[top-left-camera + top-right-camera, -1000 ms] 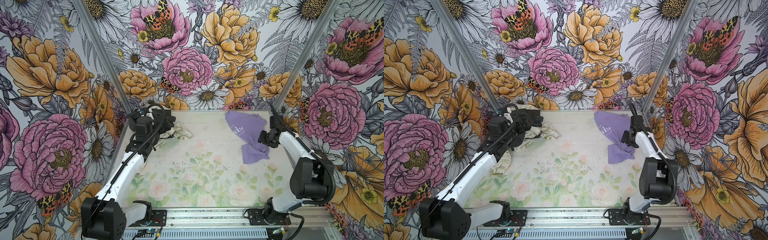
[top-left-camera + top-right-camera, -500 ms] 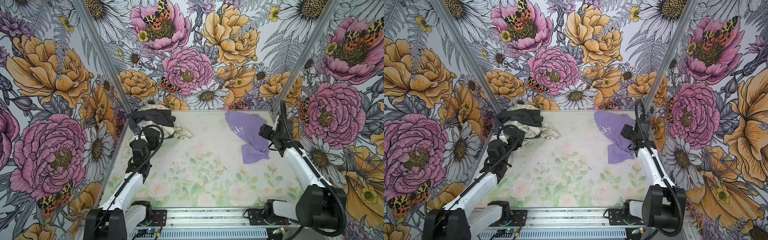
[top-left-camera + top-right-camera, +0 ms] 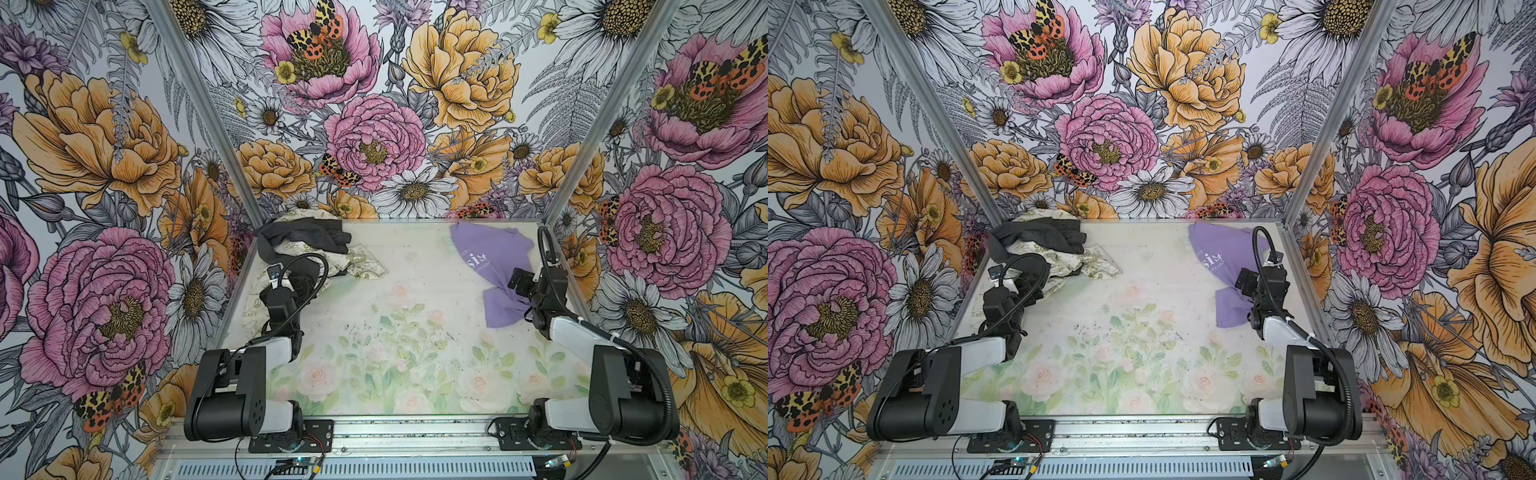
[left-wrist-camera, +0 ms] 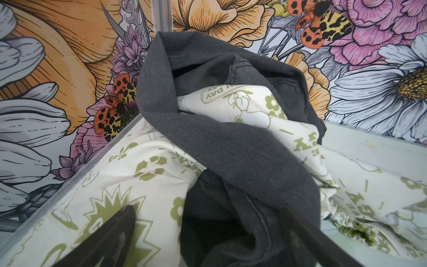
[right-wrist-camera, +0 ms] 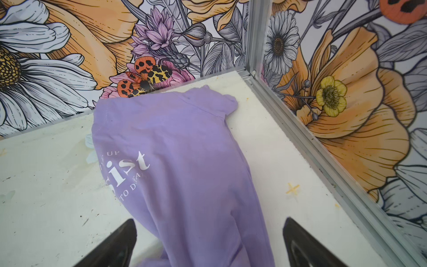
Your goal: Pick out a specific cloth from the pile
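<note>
While the left pincer (image 4: pixel 208 209) and right pincer (image 5: pixel 210 222) both gape wide, the cloth (image 3: pixel 490 253) lies far right on the tabletop (image 3: pixel 395 332)
Its near end lies below the right fingers (image 5: pixel 111 245), ungripped; far left, the pile's (image 3: pixel 307 249) dark grey garment (image 4: pixel 231 150) drapes over cream cloth (image 4: pixel 150 166) against the wall (image 4: pixel 69 69)

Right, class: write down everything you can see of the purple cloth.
The purple cloth is a soft lavender garment with white lettering partly lost in a fold. It lies rumpled on the table near the far right corner, apart from the pile, gathered narrower toward the open right claw, which hovers above it.
</note>
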{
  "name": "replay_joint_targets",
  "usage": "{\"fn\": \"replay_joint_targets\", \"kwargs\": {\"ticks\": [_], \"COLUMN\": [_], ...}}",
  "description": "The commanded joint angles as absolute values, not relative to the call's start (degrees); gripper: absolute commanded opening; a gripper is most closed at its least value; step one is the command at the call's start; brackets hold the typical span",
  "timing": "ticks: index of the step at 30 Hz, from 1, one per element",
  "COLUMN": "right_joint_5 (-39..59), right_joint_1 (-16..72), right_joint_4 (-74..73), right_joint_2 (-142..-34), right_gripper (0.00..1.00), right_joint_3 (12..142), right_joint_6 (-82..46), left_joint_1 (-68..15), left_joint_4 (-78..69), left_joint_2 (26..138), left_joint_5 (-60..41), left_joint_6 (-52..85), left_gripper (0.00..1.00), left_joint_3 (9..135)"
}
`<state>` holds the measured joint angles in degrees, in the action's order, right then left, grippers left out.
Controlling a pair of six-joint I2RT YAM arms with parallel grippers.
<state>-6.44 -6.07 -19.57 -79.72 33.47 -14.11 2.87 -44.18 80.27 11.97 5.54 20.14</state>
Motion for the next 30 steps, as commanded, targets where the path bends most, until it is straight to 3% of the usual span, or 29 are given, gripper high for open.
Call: {"fn": "replay_joint_targets", "kwargs": {"ticks": [1, 10, 15, 18, 30], "right_joint_5": [-7.1, -5.8, -1.8, -1.7, -3.5], "right_joint_1": [-5.5, -4.4, -3.5, -3.0, -2.6], "right_joint_4": [-26.1, -39.6, -44.0, -53.2, -51.2], "right_joint_2": [-82.3, -83.4, -85.3, -88.3, -87.9], "right_gripper": [0.99, 1.0, 0.99, 1.0, 0.99], "right_joint_3": [33.2, 25.8, 24.3, 21.2, 21.7], "right_joint_6": [-10.5, -8.8, -6.5, -5.8, -5.9], "left_joint_1": [3.5, 2.9, 2.6, 1.9, -0.5], "left_joint_4": [-54.1, -55.8, -66.3, -62.1, -55.6], "left_joint_2": [82.1, 82.9, 89.9, 88.7, 88.9], "left_joint_5": [10.7, 9.8, 6.9, 9.0, 10.1], "left_joint_6": [5.3, 4.3, 3.0, 3.0, 0.2], "left_gripper": [0.99, 0.99, 0.99, 0.99, 0.99], "left_joint_3": [18.1, 17.6, 15.9, 17.0, 20.7]}}
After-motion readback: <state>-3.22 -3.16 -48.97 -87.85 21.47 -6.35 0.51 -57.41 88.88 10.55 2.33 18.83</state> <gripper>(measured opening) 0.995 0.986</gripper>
